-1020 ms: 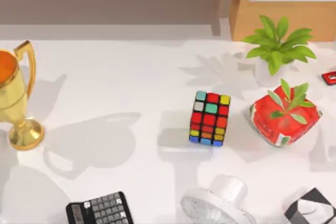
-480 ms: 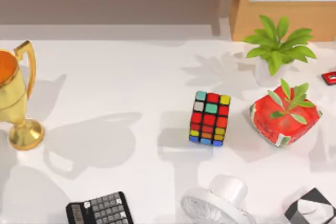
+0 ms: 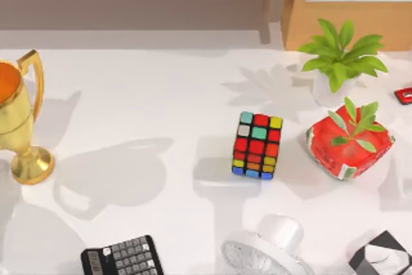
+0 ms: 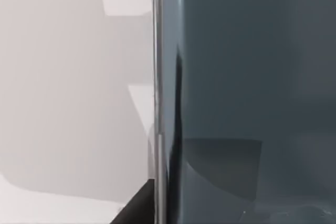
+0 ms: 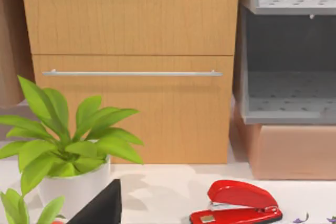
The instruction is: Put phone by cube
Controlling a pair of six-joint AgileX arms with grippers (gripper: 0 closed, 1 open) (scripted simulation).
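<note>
Phone (image 4: 252, 93) seen close up in the left wrist view: glossy dark blue-grey face, thin silvery edge running along one side. Pale worktop (image 3: 161, 94) beside that edge. Cannot tell whether touching the worktop or lifted off it.

Dark wedge of the left claw (image 4: 135, 211) visible next to the phone's silvery edge. Cannot tell whether clenched, released or grasping the phone.

Cube (image 3: 257, 145) upright on the worktop, right of centre in the top view, with red, teal, yellow, orange, blue and grey stickers in a black frame. Apart from every neighbour:
- red plant pot (image 3: 349, 145) near, to the right;
- white potted plant (image 3: 338, 56) farther back, to the right;
- white round fan (image 3: 270, 249) at the near edge, in front of the cube;
- black-and-white box (image 3: 383, 257) at the near right corner;
- black calculator (image 3: 122, 257) at the near edge, to the left;
- gold trophy (image 3: 19, 120) at the far left, well apart.

Red stapler (image 5: 237, 203) on the worktop in front of a wooden cabinet (image 5: 131, 24), beside the white potted plant. Dark corner of the right claw (image 5: 101, 207) at the edge of the right wrist view, facing that cabinet. Cannot tell whether clenched or released.
</note>
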